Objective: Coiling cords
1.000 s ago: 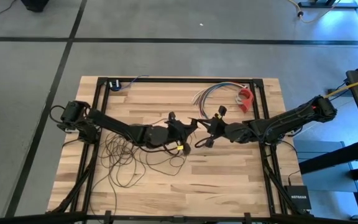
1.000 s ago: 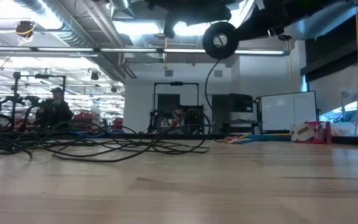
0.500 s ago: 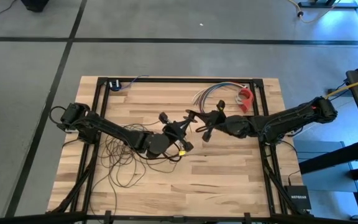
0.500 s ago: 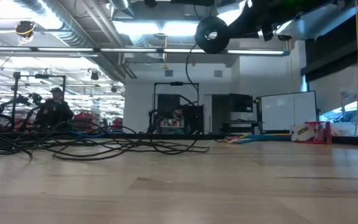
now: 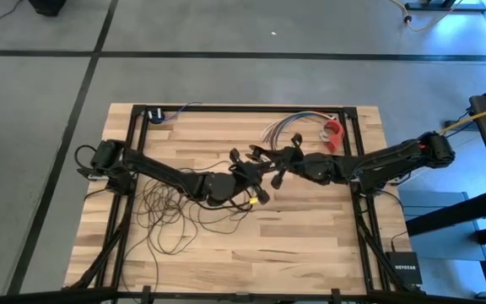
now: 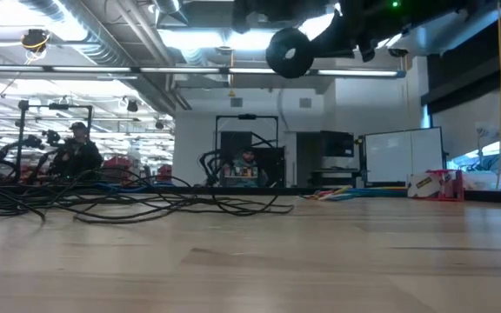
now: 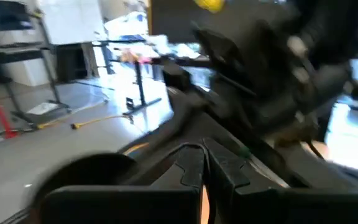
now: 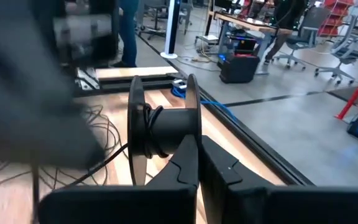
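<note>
- The cords (image 5: 171,211) lie in loose loops on the left half of the table (image 5: 310,245), one strand winding onto a black spool (image 8: 160,134) held up mid-table.
- Left tool (image 5: 256,173), mid-table above the wood, is pressed together.
- Right tool (image 5: 268,160), just beyond it, is pressed together at the spool.
- Coloured wires (image 5: 281,128) lie at the far right.

Floor (image 5: 49,127): grey, crossed by dark seam lines. Worktop (image 5: 310,245): pale wood planks, bordered by a black frame (image 5: 243,109). Beyond its far edge: white wall (image 6: 194,139), whiteboard (image 6: 403,156), dark shelving unit (image 6: 246,148). Overhead: exposed ducts (image 6: 103,26) and bright ceiling lights (image 6: 207,39). A few people around.
</note>
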`<act>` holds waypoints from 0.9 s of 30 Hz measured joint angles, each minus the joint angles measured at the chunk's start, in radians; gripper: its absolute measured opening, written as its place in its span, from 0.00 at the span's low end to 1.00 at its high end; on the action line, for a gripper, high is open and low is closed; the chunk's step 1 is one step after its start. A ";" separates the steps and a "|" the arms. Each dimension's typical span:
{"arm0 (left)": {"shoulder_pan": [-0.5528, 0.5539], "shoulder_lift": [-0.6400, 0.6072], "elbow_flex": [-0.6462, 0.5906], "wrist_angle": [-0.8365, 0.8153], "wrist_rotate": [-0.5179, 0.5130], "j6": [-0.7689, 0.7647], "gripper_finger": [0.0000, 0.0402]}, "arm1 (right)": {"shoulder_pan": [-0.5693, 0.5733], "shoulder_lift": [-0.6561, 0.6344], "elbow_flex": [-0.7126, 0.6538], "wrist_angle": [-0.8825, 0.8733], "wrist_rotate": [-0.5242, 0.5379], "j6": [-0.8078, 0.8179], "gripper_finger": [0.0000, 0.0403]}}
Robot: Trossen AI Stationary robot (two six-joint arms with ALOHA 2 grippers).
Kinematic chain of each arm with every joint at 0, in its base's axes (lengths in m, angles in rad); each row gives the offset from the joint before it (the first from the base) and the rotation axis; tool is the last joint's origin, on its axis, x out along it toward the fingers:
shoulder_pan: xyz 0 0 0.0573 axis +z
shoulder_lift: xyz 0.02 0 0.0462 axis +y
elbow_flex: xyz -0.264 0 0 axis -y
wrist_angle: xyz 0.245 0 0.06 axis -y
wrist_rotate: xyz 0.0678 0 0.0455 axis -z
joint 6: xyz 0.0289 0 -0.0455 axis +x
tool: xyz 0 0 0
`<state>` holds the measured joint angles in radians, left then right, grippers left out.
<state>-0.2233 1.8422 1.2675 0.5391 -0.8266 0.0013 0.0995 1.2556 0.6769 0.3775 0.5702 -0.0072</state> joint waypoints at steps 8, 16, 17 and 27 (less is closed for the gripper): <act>-0.001 0.038 -0.001 -0.150 0.001 -0.025 0.00 | -0.005 -0.022 0.000 0.017 -0.013 -0.024 0.01; 0.007 0.041 -0.002 -0.291 -0.023 -0.127 0.00 | -0.003 -0.078 0.000 0.024 -0.041 -0.024 0.01; 0.009 0.041 -0.003 -0.295 -0.022 -0.132 0.00 | -0.002 -0.082 0.000 0.023 -0.046 -0.022 0.01; 0.015 0.068 -0.003 -0.357 -0.027 -0.155 0.00 | -0.002 -0.095 0.000 0.048 -0.112 0.003 0.01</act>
<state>-0.2085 1.9104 1.2640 0.1825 -0.8541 -0.1532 0.0974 1.1605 0.6773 0.4258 0.4586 -0.0044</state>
